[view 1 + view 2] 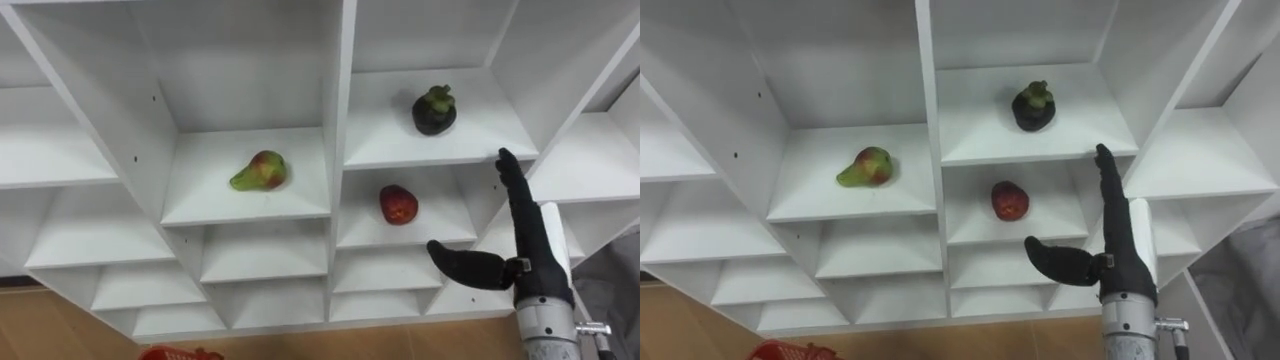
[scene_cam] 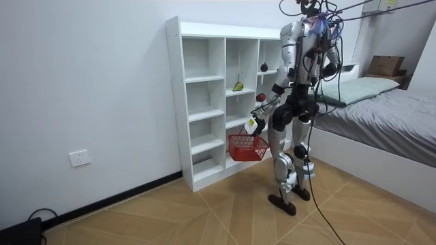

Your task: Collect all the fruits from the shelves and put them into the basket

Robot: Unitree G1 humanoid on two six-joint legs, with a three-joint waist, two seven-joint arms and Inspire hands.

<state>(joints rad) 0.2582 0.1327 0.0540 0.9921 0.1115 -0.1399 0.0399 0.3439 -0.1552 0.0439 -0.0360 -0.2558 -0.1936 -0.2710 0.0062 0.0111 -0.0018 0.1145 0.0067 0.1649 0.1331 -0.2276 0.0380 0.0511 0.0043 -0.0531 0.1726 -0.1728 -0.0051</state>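
Robot position: stands upright on the wooden floor (image 2: 204, 211), close in front of the closet (image 1: 340, 120) and facing it; a bed (image 2: 388, 116) lies behind it at the room view's right.
Closet: white, open-fronted, divided into compartments by shelves and upright panels.
Red basket (image 2: 246, 147): hangs in the air in front of the lower shelves, at the robot's left side; its rim shows at the lower left edge of the eye views.
Left hand (image 2: 257, 114): lowered beside the hip, fingers closed on the red basket's handle, the basket hanging below it.
Pear (image 1: 260, 171): green with a red blush, lies on its side on a shelf in the centre column, stem end toward the left.
Red fruit (image 1: 398, 204): round, sits on the shelf one column to the right, just below the level of the pear.
Mangosteen (image 1: 434, 110): dark, with a green cap, stands upright on the shelf directly above the red fruit.
Right hand (image 1: 535, 250): raised in front of the closet, right of both fruits and touching neither; fingers straight and pointing level toward the closet, thumb spread out toward the left, holding nothing.
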